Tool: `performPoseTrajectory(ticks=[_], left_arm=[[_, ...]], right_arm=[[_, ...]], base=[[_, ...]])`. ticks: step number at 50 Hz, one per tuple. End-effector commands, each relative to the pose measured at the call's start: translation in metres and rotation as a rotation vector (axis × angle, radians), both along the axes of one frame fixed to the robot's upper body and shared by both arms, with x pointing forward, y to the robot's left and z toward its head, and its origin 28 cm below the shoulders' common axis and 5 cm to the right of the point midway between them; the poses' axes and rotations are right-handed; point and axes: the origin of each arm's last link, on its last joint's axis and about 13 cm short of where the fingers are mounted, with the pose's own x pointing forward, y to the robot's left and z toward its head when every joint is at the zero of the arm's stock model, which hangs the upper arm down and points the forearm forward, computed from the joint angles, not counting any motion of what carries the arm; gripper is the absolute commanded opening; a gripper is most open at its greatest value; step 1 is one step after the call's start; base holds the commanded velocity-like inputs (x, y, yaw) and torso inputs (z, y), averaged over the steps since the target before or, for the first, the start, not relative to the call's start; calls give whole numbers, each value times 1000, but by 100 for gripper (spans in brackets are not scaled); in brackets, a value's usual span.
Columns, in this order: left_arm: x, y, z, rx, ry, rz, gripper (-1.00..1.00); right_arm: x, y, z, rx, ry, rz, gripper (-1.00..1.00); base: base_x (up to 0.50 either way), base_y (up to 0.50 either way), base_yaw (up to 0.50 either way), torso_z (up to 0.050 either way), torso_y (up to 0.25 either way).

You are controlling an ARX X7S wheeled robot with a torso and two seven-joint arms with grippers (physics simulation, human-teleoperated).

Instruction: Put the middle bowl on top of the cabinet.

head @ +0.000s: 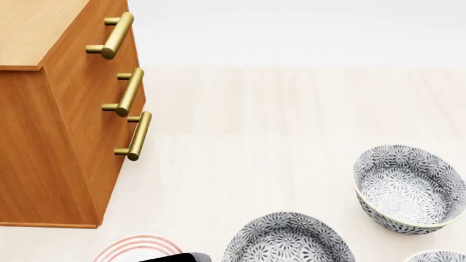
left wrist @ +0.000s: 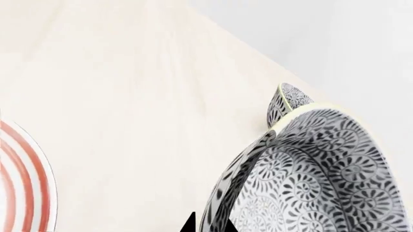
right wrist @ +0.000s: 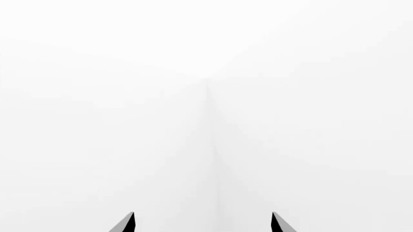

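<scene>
A pale wooden tabletop (head: 291, 136) seen from the robot's head, looking down. At far left stands the cabinet (head: 65, 125), tall and orange-brown, its lighter top (head: 36, 30) bare where it shows and three brass bar handles (head: 127, 90) down its front. Just in front of it, at the lower edge, lies part of a white plate with red rings (head: 135, 248), with a dark piece of the left arm (head: 174, 257) beside it. Right of that sits the middle bowl (head: 287, 240), deep, grey-and-white floral, resting on the table, cut off by the frame. Further right stands a second matching bowl (head: 407, 188), and the rim of a third (head: 437, 256) peeks in at the corner.

Likely risks: the left gripper (left wrist: 208, 224) meets the bowl at its rim, so a thin pinch on glazed ceramic could slip or tip during the lift to the cabinet top; the plate lies near that path.

In the left wrist view the two dark fingertips sit close together against the bowl's wall, but whether they clamp it I cannot tell. The right gripper (right wrist: 203, 222) points at blank white space, fingers spread wide, holding nothing
</scene>
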Motion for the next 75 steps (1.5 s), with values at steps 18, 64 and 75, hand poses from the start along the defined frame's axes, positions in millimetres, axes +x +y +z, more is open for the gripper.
performPoseTrajectory(ticks=[18,64,75], left_arm=[[-23,4,45,-44,-270,-25,-100],[-86,39,183,-71,-902,-61,-100],[-77,53,246,-103,-717,-23,-100]], right_arm=[[1,2,1,-3,-10,2,100],[6,9,0,-12,-20,-4,100],[8,14,1,-10,-23,-4,100]], base=[[0,0,0,50,0],[0,0,0,37,0],[0,0,0,0,0]])
